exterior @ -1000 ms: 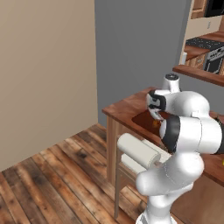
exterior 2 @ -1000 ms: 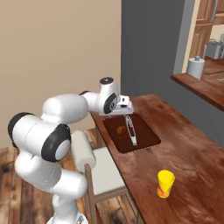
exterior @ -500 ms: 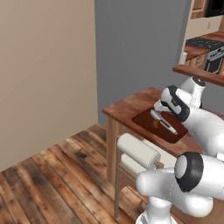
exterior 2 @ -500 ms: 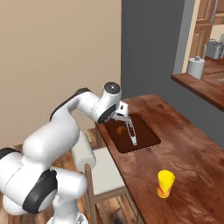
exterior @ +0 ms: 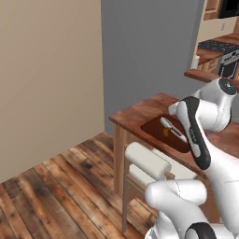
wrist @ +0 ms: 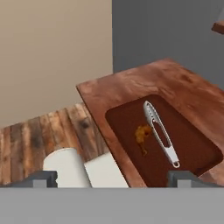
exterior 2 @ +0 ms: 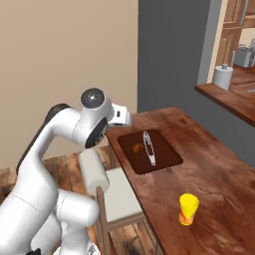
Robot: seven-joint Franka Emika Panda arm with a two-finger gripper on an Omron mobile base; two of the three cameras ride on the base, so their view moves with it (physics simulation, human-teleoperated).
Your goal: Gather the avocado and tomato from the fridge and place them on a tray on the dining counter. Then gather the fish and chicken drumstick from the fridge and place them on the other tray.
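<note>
- Looks close to finished, as a guess: dark reddish-brown rectangular tray (wrist: 192,144) on the glossy reddish-brown wood-plank tabletop (exterior 2: 209,164) already carrying both meat items.
- Slim silvery-white fish (wrist: 159,131) lying lengthwise down the middle of that tray, small orange-brown chicken drumstick (wrist: 142,133) just beside it, maybe touching, hard to call.
- Fish reads long, thin and pale; drumstick a lumpy little blob, detail too blurry for more.
- Tray sitting near the tabletop's end corner, above the white-cushioned stool (exterior 2: 107,191).
- Gripper (wrist: 111,179) with fingers spread wide, nothing between them, hovering back from the tray and over the stool side.
- Second tray with avocado and tomato impossible to check from here, so that half stays unconfirmed.
- Small yellow cup (exterior 2: 188,209) standing further along the tabletop, well apart from the tray.
- Probably nothing left for this tray, just pulling the arm clear.
</note>
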